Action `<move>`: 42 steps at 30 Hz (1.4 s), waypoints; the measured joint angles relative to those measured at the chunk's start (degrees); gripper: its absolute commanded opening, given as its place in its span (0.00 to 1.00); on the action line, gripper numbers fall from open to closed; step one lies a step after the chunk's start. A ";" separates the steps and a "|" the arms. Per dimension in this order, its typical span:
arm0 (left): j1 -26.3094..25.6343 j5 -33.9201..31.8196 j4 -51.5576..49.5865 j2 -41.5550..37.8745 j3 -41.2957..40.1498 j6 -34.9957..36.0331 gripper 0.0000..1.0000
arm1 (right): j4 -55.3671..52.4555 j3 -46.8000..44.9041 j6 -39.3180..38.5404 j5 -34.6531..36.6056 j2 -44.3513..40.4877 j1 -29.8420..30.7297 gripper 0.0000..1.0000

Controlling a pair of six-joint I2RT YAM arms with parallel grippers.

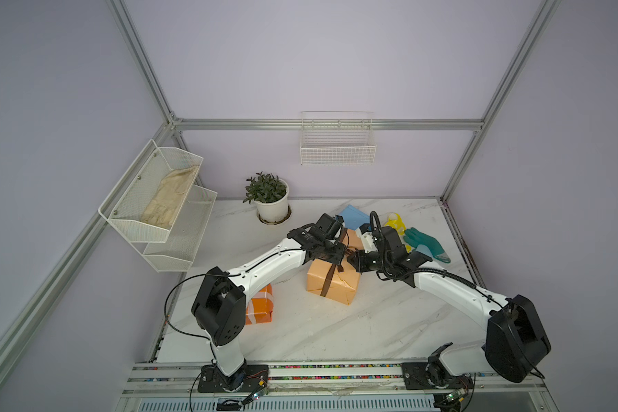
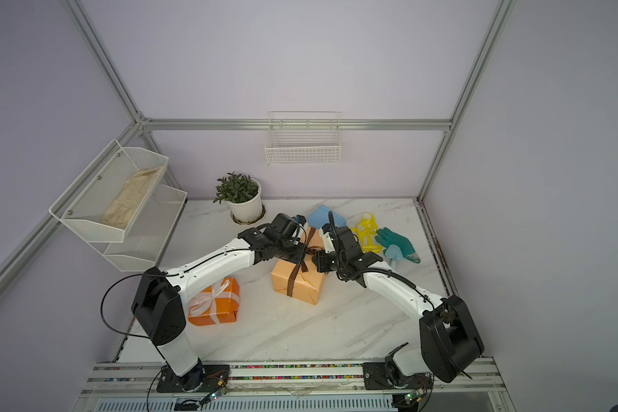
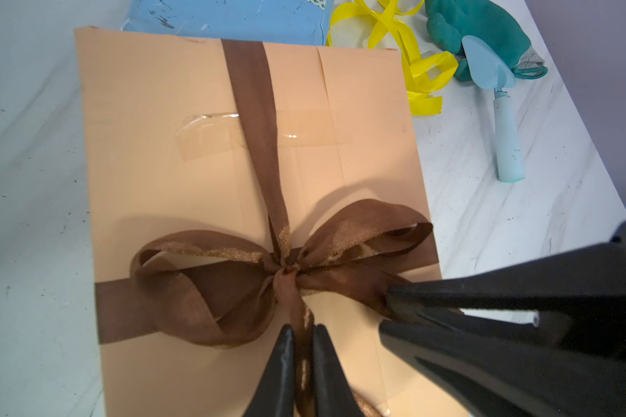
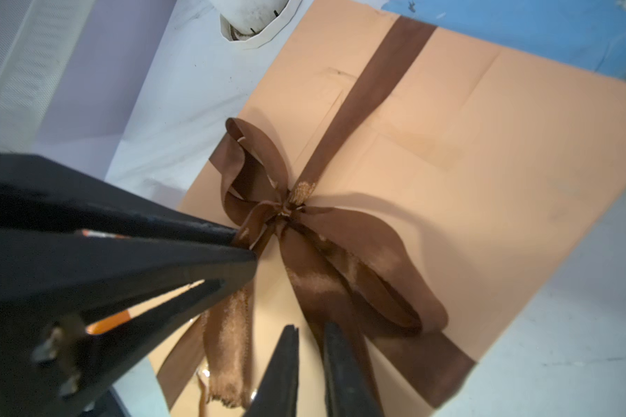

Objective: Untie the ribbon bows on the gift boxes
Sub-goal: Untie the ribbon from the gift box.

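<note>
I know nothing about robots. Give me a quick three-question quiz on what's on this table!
1. True or false: the left gripper and right gripper both pinch the brown ribbon.
2. Which ribbon lies beside the teal glove? A white, B yellow ribbon, C brown.
3. What wears the white bow?
Key: 1 false; 2 B; 3 the bright orange box.

Left arm (image 1: 264, 265) and right arm (image 1: 443, 285) reach from the lower edge to mid-frame; left gripper (image 3: 303, 328) and right gripper (image 4: 311, 326) are both at the dark brown ribbon bow (image 3: 203, 289).
</note>
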 measured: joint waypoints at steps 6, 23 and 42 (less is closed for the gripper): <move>1.01 0.52 -0.07 -0.11 0.00 0.02 0.17 | -1.36 0.02 -0.15 2.95 -1.05 0.00 0.00; 3.30 3.15 -0.79 -4.42 -0.13 1.53 0.12 | -2.73 2.56 -3.13 4.07 -1.05 1.79 0.52; 3.30 0.11 -1.18 -4.63 -3.23 6.08 0.21 | -4.02 4.76 -6.14 10.16 3.23 3.91 0.00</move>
